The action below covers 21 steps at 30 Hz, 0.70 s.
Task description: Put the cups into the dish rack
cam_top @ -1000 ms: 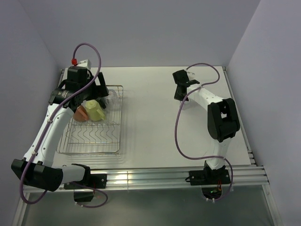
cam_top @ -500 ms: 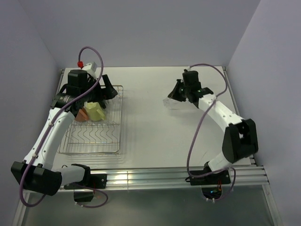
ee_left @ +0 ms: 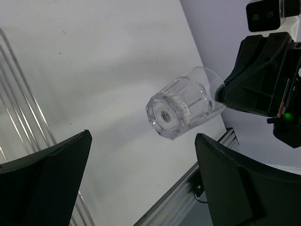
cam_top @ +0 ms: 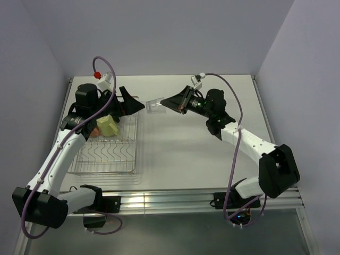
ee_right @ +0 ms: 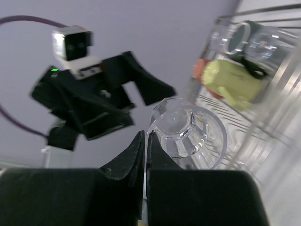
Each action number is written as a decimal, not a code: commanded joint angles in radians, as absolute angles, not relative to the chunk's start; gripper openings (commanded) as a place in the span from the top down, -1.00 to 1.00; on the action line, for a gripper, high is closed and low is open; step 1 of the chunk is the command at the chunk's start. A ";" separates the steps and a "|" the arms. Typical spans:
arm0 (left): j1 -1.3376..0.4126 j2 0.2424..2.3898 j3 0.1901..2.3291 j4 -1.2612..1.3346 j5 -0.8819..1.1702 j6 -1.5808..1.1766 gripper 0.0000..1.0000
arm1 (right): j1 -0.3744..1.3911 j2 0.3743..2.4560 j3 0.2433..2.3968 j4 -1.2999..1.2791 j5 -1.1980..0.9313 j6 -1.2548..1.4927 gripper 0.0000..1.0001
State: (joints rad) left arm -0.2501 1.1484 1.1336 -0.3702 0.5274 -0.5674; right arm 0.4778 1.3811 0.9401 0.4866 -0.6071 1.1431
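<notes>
Evidently a handover is in hand. From above, the right gripper (cam_top: 164, 103) holds a clear tumbler (cam_top: 153, 104) in the air just off the far right corner of the dish rack (cam_top: 106, 154), which lies along the table's (cam_top: 186, 154) left edge. The left gripper (cam_top: 134, 106) faces it, spread. The tabletop toward the right edge gives room to move.

Through the left wrist, the tumbler's (ee_left: 181, 108) base points between wide-apart fingers (ee_left: 47, 188), touching neither. The next move, I judge, is to advance and close round its body.

Through the right wrist, the fingers (ee_right: 122, 165) pinch the rim. A yellow-green cup (ee_right: 230, 80), an orange mug (ee_right: 200, 70) and other tumblers (ee_right: 256, 40) crowd the rack's far end, so the free prongs are nearer.
</notes>
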 commanded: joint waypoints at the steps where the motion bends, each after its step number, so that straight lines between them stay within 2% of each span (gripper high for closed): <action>1: -0.253 1.123 1.112 -0.259 0.597 -0.604 -0.99 | 0.502 1.402 0.937 0.779 -0.649 1.314 1.00; 9: -0.253 1.106 1.081 -0.164 0.663 -0.660 -0.98 | 0.532 1.476 0.927 0.977 -0.661 1.434 1.00; 21: -0.255 1.088 1.051 -0.077 0.723 -0.729 -0.93 | 0.561 1.535 0.942 1.115 -0.672 1.539 1.00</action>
